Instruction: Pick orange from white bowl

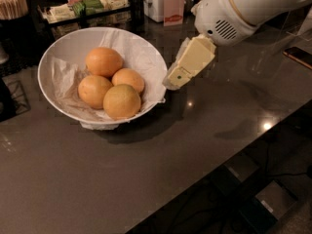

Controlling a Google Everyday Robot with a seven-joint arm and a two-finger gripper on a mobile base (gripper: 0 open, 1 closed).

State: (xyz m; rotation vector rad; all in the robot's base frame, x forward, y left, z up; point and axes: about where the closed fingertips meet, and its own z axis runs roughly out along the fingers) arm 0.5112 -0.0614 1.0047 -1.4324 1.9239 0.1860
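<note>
The dark glossy countertop [204, 130] gives the wide, deep white bowl [73, 43] little grip, so a knock on its right rim could, I judge, slide or tip it. The robot's cream-coloured gripper [172, 82] hangs just outside that right rim, with nothing visibly in its hold; how far open it is I cannot tell. The large, smooth, deep-coloured orange [103, 61] lies at the bowl's back, touching two of the three other oranges [122, 101] nearer the front, so a reach across could snag the crinkled white paper [144, 57] or close on the wrong fruit.
</note>
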